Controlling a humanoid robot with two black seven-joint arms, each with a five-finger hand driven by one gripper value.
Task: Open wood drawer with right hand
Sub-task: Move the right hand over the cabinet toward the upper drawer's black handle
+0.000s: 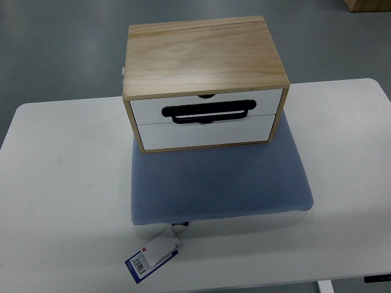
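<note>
Just wood drawer box on blue cushion, drawers shut.

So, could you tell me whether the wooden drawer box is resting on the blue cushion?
Touching: the top view shows the drawer box sitting directly on the blue cushion, no gap visible.

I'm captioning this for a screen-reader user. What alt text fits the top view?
A wooden drawer box with two shut white drawers and a black handle sits on a blue cushion on a white table. A tag hangs from the cushion; no hands show.
</note>
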